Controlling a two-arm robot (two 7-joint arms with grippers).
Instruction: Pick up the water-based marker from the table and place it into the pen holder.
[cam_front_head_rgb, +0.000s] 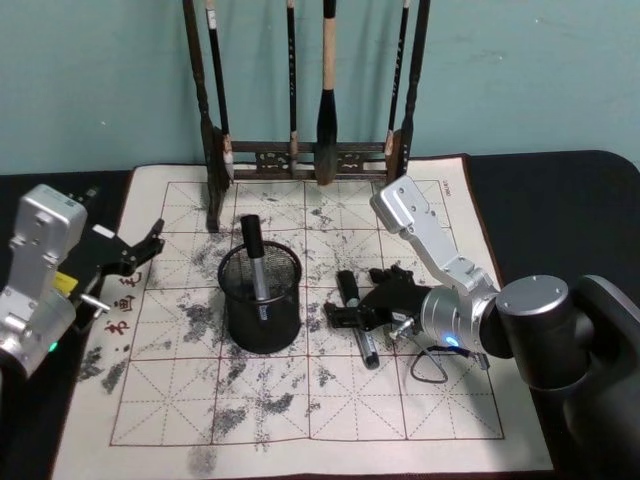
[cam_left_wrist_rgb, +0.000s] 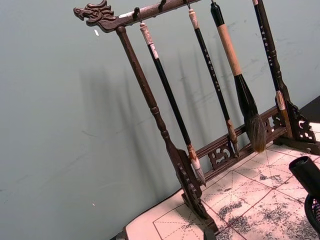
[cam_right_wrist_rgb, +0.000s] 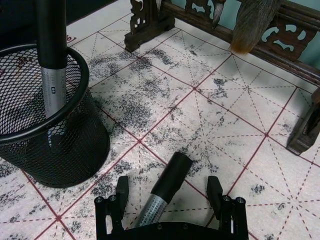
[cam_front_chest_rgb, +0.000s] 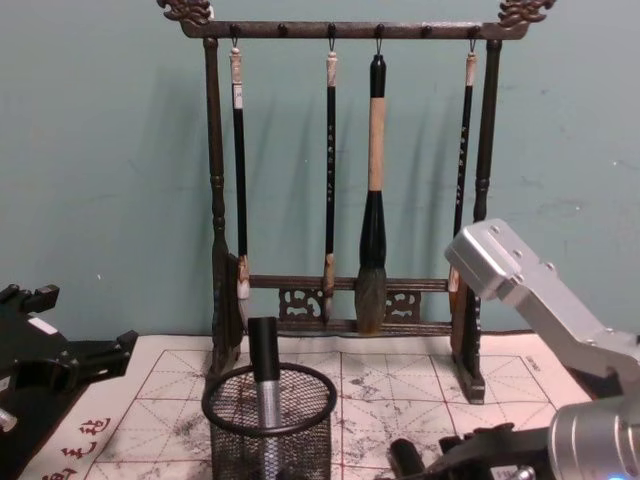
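Right gripper is low over the mat, on the robot's right of the holder.
- Jaws spread. In the right wrist view the fingers stand either side of the marker, with a gap on each side and no contact.
- Marker lies flat on the mat, black cap pointing toward the rack.
- A strip of bare mat separates the marker from the holder wall; the two are near but apart.
- Holder is upright with its rim open. A second marker leans inside against the back of the rim, leaving the front of the mouth free.
- Rack base stands well behind the holder, at the mat's far edge, with brushes hanging above it.
- Near half of the mat is open.

Left gripper hangs at the mat's left edge, well apart from the holder; jaw state cannot be told.
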